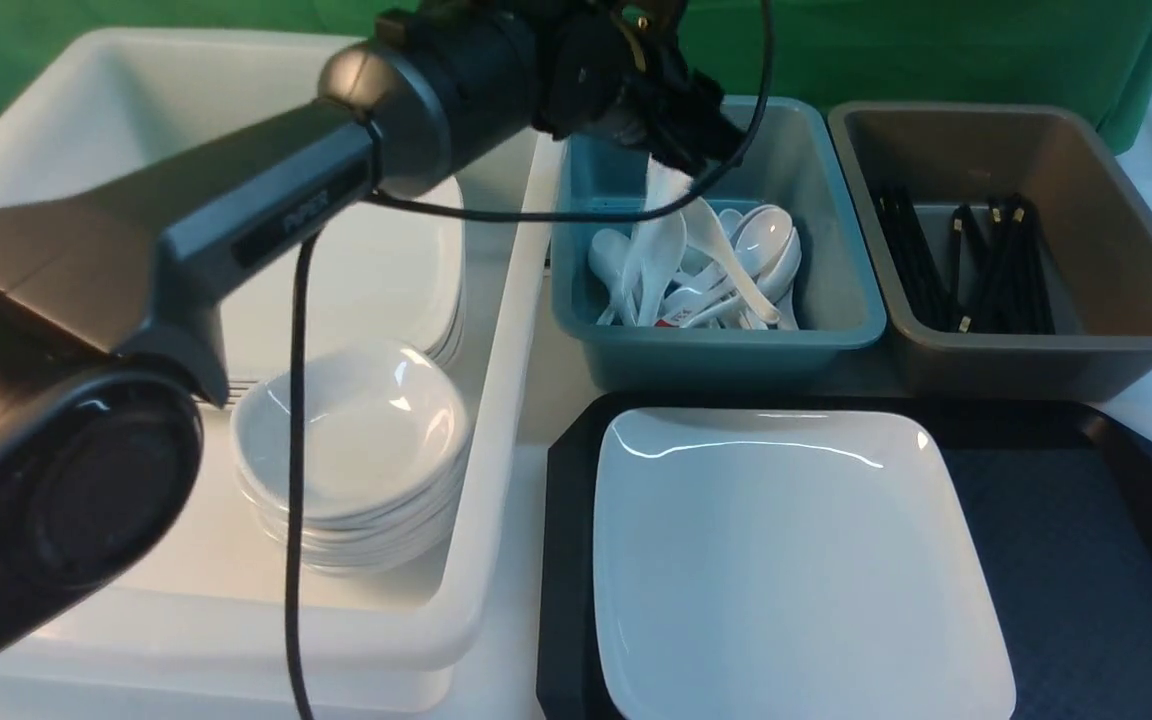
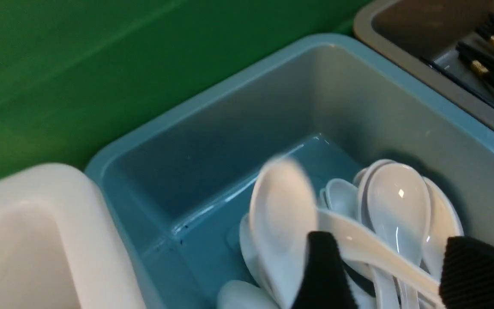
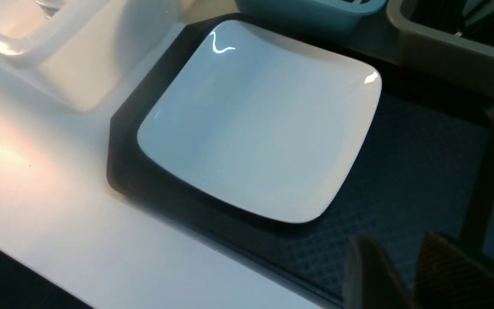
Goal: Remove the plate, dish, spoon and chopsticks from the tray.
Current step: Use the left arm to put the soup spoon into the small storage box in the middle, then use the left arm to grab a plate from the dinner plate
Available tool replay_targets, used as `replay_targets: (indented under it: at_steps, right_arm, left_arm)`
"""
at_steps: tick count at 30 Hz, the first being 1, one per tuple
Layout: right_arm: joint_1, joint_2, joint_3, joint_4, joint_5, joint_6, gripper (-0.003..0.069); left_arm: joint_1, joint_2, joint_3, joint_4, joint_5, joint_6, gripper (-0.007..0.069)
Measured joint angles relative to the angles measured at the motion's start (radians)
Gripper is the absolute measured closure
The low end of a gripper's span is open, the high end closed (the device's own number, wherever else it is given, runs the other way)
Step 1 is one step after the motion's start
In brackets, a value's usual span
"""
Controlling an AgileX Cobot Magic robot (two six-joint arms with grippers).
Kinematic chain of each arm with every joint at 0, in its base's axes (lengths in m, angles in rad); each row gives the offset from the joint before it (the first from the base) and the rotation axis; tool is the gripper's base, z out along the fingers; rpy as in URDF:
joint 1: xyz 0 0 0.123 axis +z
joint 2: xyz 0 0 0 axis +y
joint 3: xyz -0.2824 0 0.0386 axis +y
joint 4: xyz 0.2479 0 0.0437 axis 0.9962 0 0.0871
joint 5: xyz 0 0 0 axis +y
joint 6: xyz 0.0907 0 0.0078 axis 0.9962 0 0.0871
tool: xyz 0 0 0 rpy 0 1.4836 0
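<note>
Looks like the spoon step, at its very end. At top centre of the front view, over the teal plastic bin (image 1: pixel 636 350): the left hand (image 2: pixel 390 257), spread wide, gripping nothing. Just beside one finger, a short glossy white Chinese soup spoon (image 2: pixel 282 223), blurred, apparently dropping onto the heap of like spoons. Cannot tell whether touching that finger.

Right hand (image 3: pixel 401 251): absent from the front view; by its own camera, high over the large black rectangular tray (image 1: pixel 1066 560), fingers a narrow gap apart, nothing between.

Judged next: lift the left arm clear, then go for the large glossy white square plate (image 1: pixel 786 560) on the tray's left half at lower centre. Calls for a grip on the raised rim and a carry to the big white plastic bin (image 1: pixel 506 300) at left.

Counted: one tray, one plate on it, three bins on the white counter (image 3: pixel 58 193). Small shallow white dishes (image 1: pixel 356 430) stacked in the white bin — about six. Spoons in the teal bin — roughly eight, tangled. Long thin black chopsticks (image 1: pixel 996 270) in the grey-brown bin (image 1: pixel 1036 365) at upper right: many, uncountable.
</note>
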Motion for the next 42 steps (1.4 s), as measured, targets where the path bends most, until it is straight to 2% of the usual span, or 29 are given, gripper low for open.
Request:
replay_targets:
  at_steps: [3, 5, 8, 10, 11, 12, 13, 14, 15, 16, 19, 21, 22, 24, 26, 27, 33, 35, 38, 42]
  right_arm:
    - [0.000, 0.000, 0.000, 0.013, 0.000, 0.000, 0.0450]
    - [0.000, 0.000, 0.000, 0.014, 0.000, 0.000, 0.0450]
    - [0.000, 0.000, 0.000, 0.015, 0.000, 0.000, 0.0450]
    - [0.000, 0.000, 0.000, 0.015, 0.000, -0.013, 0.0450]
    - [0.000, 0.000, 0.000, 0.015, 0.000, -0.018, 0.0450]
    - [0.000, 0.000, 0.000, 0.015, 0.000, -0.024, 0.0450]
    - [0.000, 0.000, 0.000, 0.015, 0.000, -0.029, 0.0450]
    - [0.000, 0.000, 0.000, 0.016, 0.000, -0.037, 0.0450]
    - [0.000, 0.000, 0.000, 0.016, 0.000, -0.038, 0.0450]
    - [0.000, 0.000, 0.000, 0.016, 0.000, -0.045, 0.0450]
    - [0.000, 0.000, 0.000, 0.016, 0.000, -0.052, 0.0449]
    - [0.000, 0.000, 0.000, 0.016, 0.000, -0.052, 0.0447]
    - [0.000, 0.000, 0.000, 0.016, -0.001, -0.052, 0.0445]
    - [0.000, 0.000, 0.000, 0.016, -0.001, -0.052, 0.0445]
    - [0.000, 0.000, 0.000, 0.016, -0.002, -0.051, 0.0442]
    - [0.000, 0.000, 0.000, 0.016, -0.002, -0.051, 0.0442]
    - [0.000, 0.000, 0.000, 0.025, -0.003, -0.042, 0.0442]
    - [0.000, 0.000, 0.000, 0.025, -0.003, -0.041, 0.0441]
    - [0.000, 0.000, 0.000, 0.026, -0.003, -0.031, 0.0442]
    - [0.000, 0.000, 0.000, 0.027, -0.004, -0.026, 0.0442]
  left_arm:
    - [0.000, -0.010, -0.005, -0.026, 0.017, 0.000, 0.0107]
    - [0.000, -0.037, -0.006, -0.034, 0.074, 0.001, 0.0070]
    - [0.000, -0.094, -0.006, -0.050, 0.203, -0.004, 0.0071]
    - [0.000, -0.175, -0.004, -0.087, 0.389, 0.067, 0.0141]
    - [0.000, -0.191, 0.001, -0.095, 0.419, 0.100, 0.0160]
    - [0.000, -0.235, 0.023, -0.115, 0.484, 0.156, 0.0216]
    - [-0.001, -0.286, 0.059, -0.136, 0.530, 0.204, 0.0281]
    - [-0.014, -0.387, 0.146, -0.156, 0.568, 0.274, 0.0414]
    - [-0.016, -0.387, 0.159, -0.156, 0.568, 0.285, 0.0414]
    - [-0.038, -0.487, 0.275, -0.158, 0.574, 0.384, 0.0533]
    - [-0.114, -0.635, 0.538, -0.153, 0.567, 0.593, 0.0603]
    - [-0.145, -0.669, 0.620, -0.147, 0.548, 0.641, 0.0603]
    - [-0.209, -0.706, 0.754, -0.136, 0.494, 0.708, 0.0596]
    - [-0.242, -0.719, 0.818, -0.130, 0.455, 0.737, 0.0582]
    - [-0.320, -0.717, 0.961, -0.107, 0.329, 0.818, 0.0508]
    - [-0.324, -0.717, 0.969, -0.107, 0.329, 0.823, 0.0508]
    - [-0.391, -0.654, 1.090, -0.046, 0.059, 0.912, 0.0221]
    - [-0.392, -0.633, 1.091, -0.041, 0.011, 0.923, 0.0161]
    - [-0.393, -0.606, 1.091, -0.041, -0.010, 0.945, 0.0130]
    - [-0.393, -0.568, 1.091, -0.067, -0.006, 1.020, 0.0127]
